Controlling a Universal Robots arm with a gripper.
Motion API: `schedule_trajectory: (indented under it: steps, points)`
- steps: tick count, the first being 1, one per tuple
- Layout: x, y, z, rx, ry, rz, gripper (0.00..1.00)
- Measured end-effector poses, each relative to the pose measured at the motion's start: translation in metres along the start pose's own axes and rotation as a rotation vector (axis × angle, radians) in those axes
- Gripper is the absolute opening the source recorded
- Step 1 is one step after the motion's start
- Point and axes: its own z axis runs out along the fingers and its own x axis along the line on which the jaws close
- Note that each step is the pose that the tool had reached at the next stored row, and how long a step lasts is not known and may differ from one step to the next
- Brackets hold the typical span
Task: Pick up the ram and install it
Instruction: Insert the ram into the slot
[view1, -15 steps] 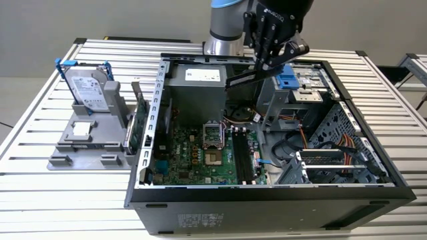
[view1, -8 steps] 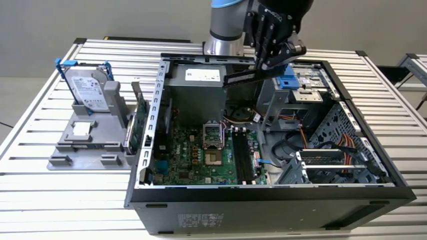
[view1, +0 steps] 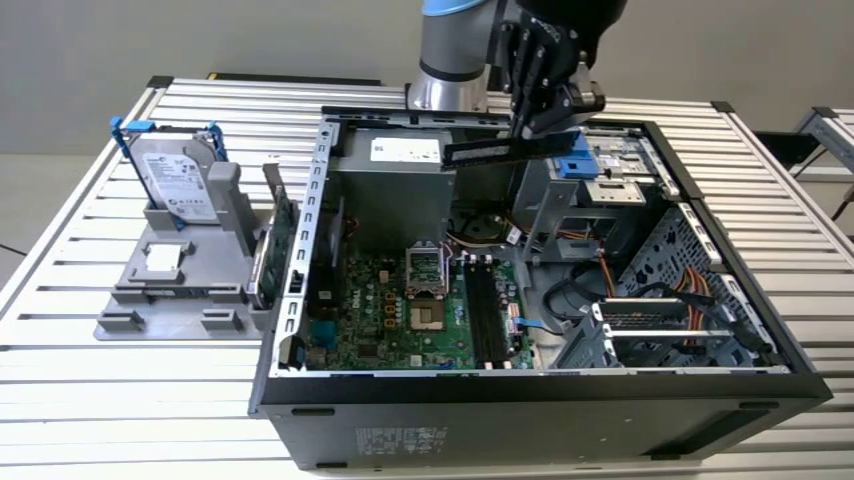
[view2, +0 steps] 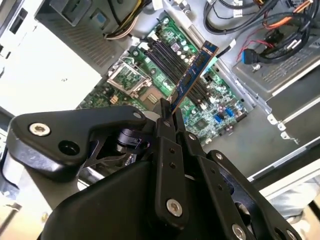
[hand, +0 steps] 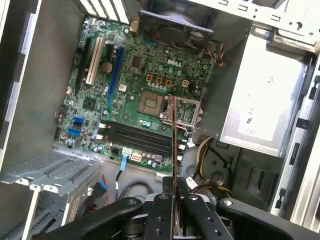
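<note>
My gripper (view1: 541, 122) hangs above the back of the open computer case (view1: 534, 385), shut on the ram (view1: 514, 149). The ram is a long thin dark stick held level, well above the motherboard (view1: 400, 315). In the second wrist view the ram (view2: 193, 74) sticks out from between the fingertips of the gripper (view2: 167, 112) over the black memory slots (view2: 172, 56). In the first wrist view I see the ram (hand: 173, 142) edge-on, crossing the memory slots (hand: 132, 137) near the processor socket (hand: 152, 102), with the gripper (hand: 175, 194) clamped on it. The memory slots (view1: 483, 312) lie lower in the case.
A silver hard drive with blue rails (view1: 180, 180) stands in a grey fixture (view1: 174, 300) at the exterior view's left. A green expansion card (view1: 278, 255) stands by the case wall. Inside are the power supply (view1: 394, 165), loose cables (view1: 641, 290) and a drive cage (view1: 627, 180).
</note>
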Motion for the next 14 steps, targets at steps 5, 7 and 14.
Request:
schedule_trajectory:
  steps: [5,7,14]
  points:
    - [0.0,0.0,0.0,0.0014,-0.0015,0.075,0.0]
    - [0.0,-0.0001,0.0,0.0019,-0.0021,0.106,0.0]
    - [0.0,0.0,0.0,0.0038,-0.0041,0.21,0.0]
